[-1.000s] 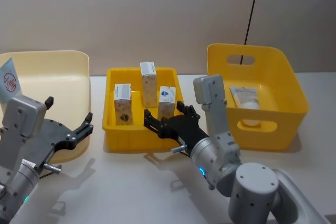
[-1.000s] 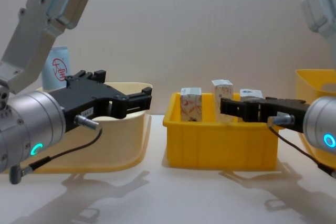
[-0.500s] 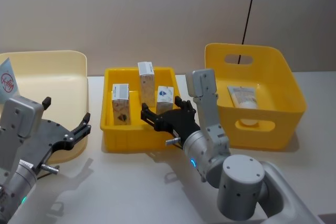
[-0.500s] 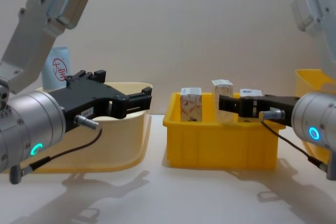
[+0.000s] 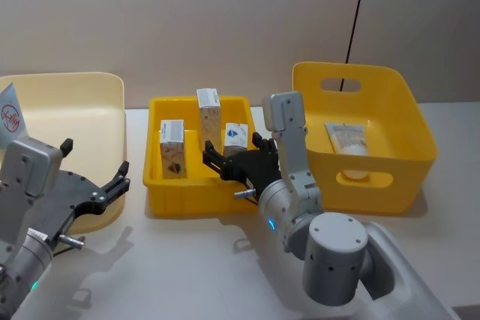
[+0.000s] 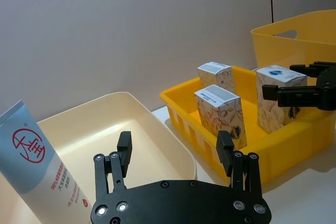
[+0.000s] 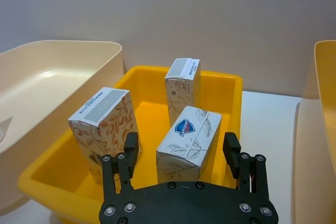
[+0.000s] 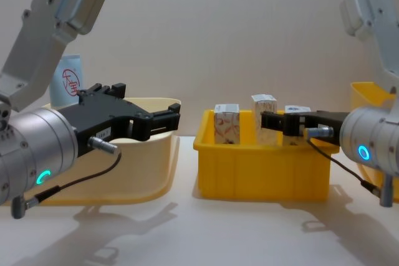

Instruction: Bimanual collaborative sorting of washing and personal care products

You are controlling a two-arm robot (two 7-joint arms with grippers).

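Two claws spread wide: right claw (image 7: 181, 153) poised over the middle yellow tray (image 5: 157, 185), fingers flanking the nearest small carton (image 7: 189, 137), upright and straight ahead; left claw (image 5: 94, 185) idle by the cream bin (image 5: 75, 91) holding a tube (image 6: 39, 166). White desk (image 5: 187, 260), grey wall behind.

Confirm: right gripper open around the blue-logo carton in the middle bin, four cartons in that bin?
Not four: the middle bin holds three cartons, per the right wrist view. The right gripper is open around the blue-logo carton.
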